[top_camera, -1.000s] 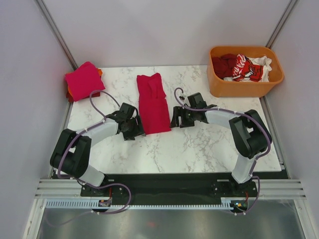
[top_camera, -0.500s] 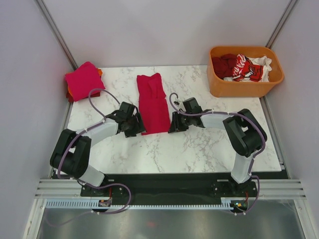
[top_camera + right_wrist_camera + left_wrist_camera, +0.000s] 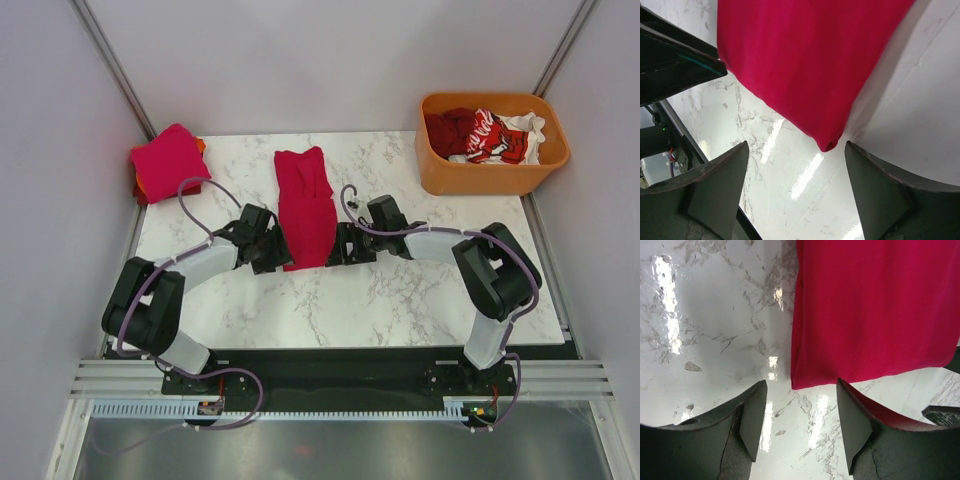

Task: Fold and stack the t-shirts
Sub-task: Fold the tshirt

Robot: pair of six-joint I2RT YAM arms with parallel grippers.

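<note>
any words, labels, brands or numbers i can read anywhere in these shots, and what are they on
White print on the red cloth t-shirt in the rigid orange plastic tub: too small and crumpled to read.
Long folded crimson t-shirt on the white marble table: no text on it.
No other text can be read in any view.

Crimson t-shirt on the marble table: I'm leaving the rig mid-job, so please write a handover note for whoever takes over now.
Left gripper: open, at the near left corner of the crimson t-shirt, not gripping.
Right gripper: open, at its near right corner, not gripping.
Done: shirt lies as a long narrow strip; folded pink-red shirt tops an orange one, far left.
Left: fold the strip, stack it, then the crumpled shirts in the orange plastic tub.
</note>
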